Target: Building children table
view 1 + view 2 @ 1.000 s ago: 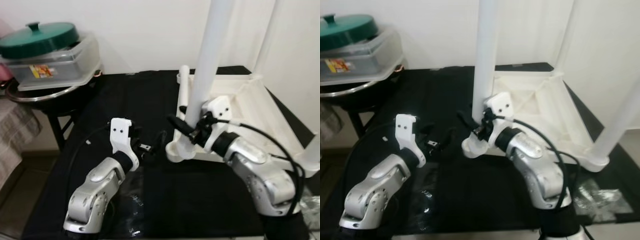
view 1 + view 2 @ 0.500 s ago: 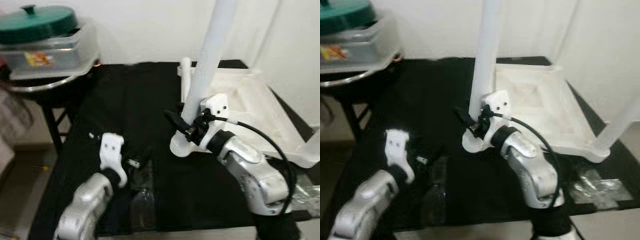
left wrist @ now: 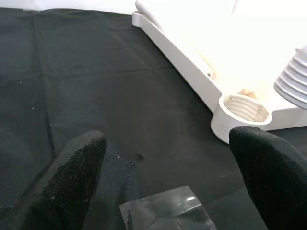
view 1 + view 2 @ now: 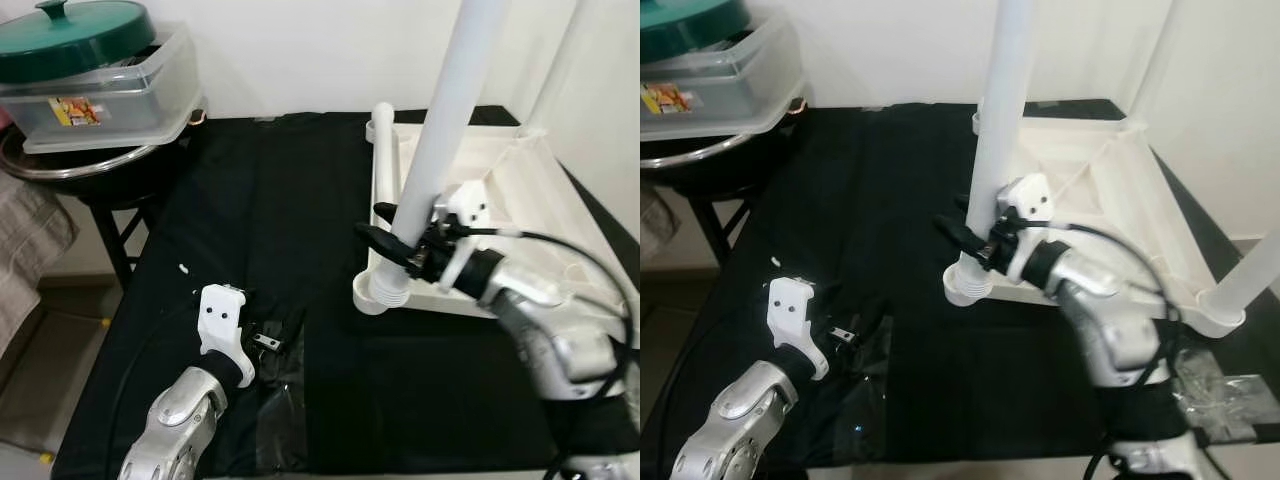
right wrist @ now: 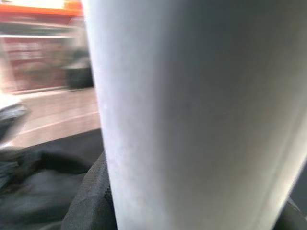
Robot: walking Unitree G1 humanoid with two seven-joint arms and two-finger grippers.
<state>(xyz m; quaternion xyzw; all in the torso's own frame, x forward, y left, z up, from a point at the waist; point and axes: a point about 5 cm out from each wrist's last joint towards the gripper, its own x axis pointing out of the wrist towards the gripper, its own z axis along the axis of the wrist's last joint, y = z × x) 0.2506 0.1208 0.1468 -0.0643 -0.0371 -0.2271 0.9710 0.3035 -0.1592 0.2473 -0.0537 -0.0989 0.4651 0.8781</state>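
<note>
Left eye view looks down on a black cloth (image 4: pixel 270 210) spread over a surface, with a white table top (image 4: pixel 520 200) lying upside down on its right part. To the left, off the cloth, a clear tub (image 4: pixel 105 105) with a green lid (image 4: pixel 75 50) on it sits in a metal pan (image 4: pixel 60 170) on a dark stand. A clear plastic wrapper (image 4: pixel 280 400) lies on the cloth near the left gripper (image 4: pixel 275 335), and another scrap (image 4: pixel 1215 390) lies at the right edge.

A white leg (image 4: pixel 440 160) is held above the near corner socket (image 4: pixel 380 295) of the table top, leaning a little; its upper end is cut off by the frame. A second leg (image 4: pixel 1265 270) stands at the far right corner, also cut off, and another white leg lies along the table top's left edge. In the left wrist view the socket's ribbed inside (image 3: pixel 244 108) shows, with the leg's ribbed end (image 3: pixel 292 84) just beside it; the leg is not seated in it.

The right gripper (image 4: pixel 400 240) reaches in from the right, its forearm bent low over the table top, black fingers clamped around the leg just above the socket. The right wrist view is blurred, the leg (image 5: pixel 192 115) close against the lens. The left arm lies low over the cloth, its fingers (image 3: pixel 72 177) spread apart and holding nothing.
</note>
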